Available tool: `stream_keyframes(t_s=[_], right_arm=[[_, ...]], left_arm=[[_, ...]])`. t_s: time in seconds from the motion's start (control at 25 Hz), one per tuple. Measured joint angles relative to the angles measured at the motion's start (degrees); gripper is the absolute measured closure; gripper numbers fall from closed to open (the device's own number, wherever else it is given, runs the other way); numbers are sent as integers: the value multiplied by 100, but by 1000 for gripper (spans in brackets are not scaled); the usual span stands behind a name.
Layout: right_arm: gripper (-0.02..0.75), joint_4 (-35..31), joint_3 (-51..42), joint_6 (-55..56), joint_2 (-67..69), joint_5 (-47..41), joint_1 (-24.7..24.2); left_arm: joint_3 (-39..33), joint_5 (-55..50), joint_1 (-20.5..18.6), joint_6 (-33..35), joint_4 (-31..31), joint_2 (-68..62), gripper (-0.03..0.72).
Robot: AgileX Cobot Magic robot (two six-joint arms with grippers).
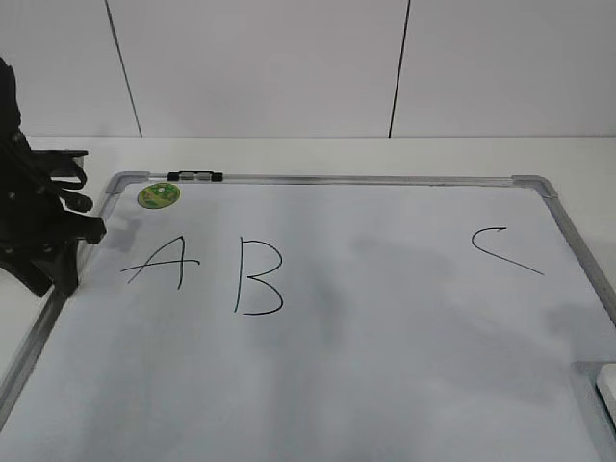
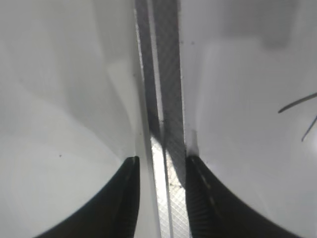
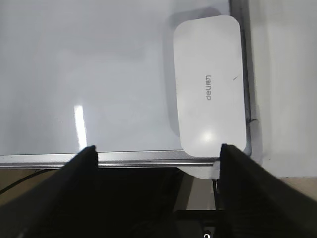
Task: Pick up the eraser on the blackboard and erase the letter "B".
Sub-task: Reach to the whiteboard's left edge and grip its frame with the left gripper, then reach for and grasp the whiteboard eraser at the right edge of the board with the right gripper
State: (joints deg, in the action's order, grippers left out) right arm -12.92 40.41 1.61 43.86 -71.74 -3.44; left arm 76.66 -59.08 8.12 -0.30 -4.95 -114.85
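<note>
The blackboard (image 1: 385, 318) is a white board with a silver frame, lying flat. The black letter "B" (image 1: 258, 279) is left of the middle, between "A" (image 1: 162, 262) and "C" (image 1: 502, 248). Only a sliver of the white eraser (image 1: 608, 390) shows at the right edge. In the right wrist view the eraser (image 3: 210, 94) lies in a board corner, overhanging the frame. My right gripper (image 3: 158, 153) is open and empty above the frame, apart from the eraser. My left gripper (image 1: 60, 277) is closing over the board's left frame (image 2: 168, 99), holding nothing.
A round green sticker (image 1: 159, 195) and a black clip (image 1: 195, 176) sit at the board's top left. A white wall stands behind the table. Strokes of "A" (image 2: 297, 104) show in the left wrist view.
</note>
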Motion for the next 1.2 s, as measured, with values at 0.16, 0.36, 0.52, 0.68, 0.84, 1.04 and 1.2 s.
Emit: stream_keyframes(t_s=[0.16,0.36,0.52,0.68,0.84,1.04,1.2], right_arm=[[154,24,0,0,0,0,0],[154,64,0,0,0,0,0],[154,90,0,0,0,0,0],[154,103,0,0,0,0,0],[154,116,0,-11,0,0,0],[154,125,0,-11,0,0,0],[154,125,0,-11,0,0,0]], left_arm=[[283,-216,0,30,0,-10,450],[434,-355,0,30,-10,-22,450],[442,-368,0,30,-10,-93,450],[447,-368,0,30,-10,-101,451],[447,-346,-26,30,-10,-101,451],[447,-346,-26,61,-10,-101,452],[456,-369,-26,97,-10,-229,452]])
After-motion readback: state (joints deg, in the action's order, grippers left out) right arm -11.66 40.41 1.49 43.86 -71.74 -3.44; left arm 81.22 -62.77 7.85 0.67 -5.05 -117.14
